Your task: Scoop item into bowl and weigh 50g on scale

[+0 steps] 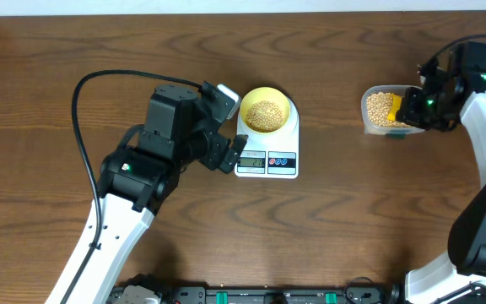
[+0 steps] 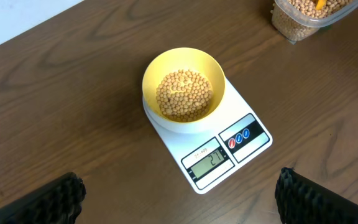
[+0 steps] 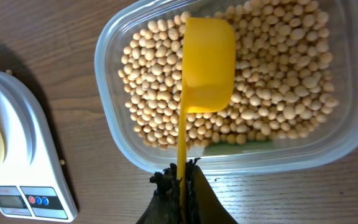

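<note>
Clamped together on the thin handle of the yellow scoop (image 3: 207,65), my right pincer (image 3: 180,183) sat at the bottom edge of the right wrist view. The scoop's cup lay over the soybeans (image 3: 278,93) in the clear plastic tub (image 3: 260,157), with none showing on it. My left pincer (image 2: 178,200) hung spread wide (holding nothing), its tips at the lower corners of the left wrist view.

By my reckoning the job was partly done: the bowl (image 2: 211,71) stood on the scale (image 2: 241,106) mid-frame with a layer of beans (image 2: 184,94) inside, and more scoops probably remained.

All three views showed the display (image 2: 209,160), its digits too small to trust. The right wrist view showed my grip on the handle.
</note>
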Controlling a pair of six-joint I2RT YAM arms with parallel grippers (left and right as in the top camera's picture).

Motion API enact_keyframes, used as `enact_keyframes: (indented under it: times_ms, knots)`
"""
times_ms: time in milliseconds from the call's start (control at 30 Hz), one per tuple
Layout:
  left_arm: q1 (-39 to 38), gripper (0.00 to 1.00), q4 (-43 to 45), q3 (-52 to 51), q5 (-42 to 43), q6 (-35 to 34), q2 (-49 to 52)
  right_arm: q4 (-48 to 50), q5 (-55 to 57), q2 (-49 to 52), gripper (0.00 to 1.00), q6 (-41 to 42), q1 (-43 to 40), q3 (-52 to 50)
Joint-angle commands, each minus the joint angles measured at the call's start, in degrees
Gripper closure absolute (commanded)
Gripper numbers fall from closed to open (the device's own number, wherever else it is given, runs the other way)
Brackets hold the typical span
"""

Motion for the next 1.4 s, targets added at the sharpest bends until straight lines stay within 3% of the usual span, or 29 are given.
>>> enact_keyframes:
  times_ms: [0,1367]
  knots:
    - [0.3,0.00,0.0,-0.4,0.9,0.3,0.1,0.0,-3.9,0.0,0.99,-2.3,-1.4,-0.8]
    - [0.3,0.00,0.0,-0.4,0.9,0.3,0.1,1.3,-22.6,0.0,0.99,-7.8,-11.2,-5.3]
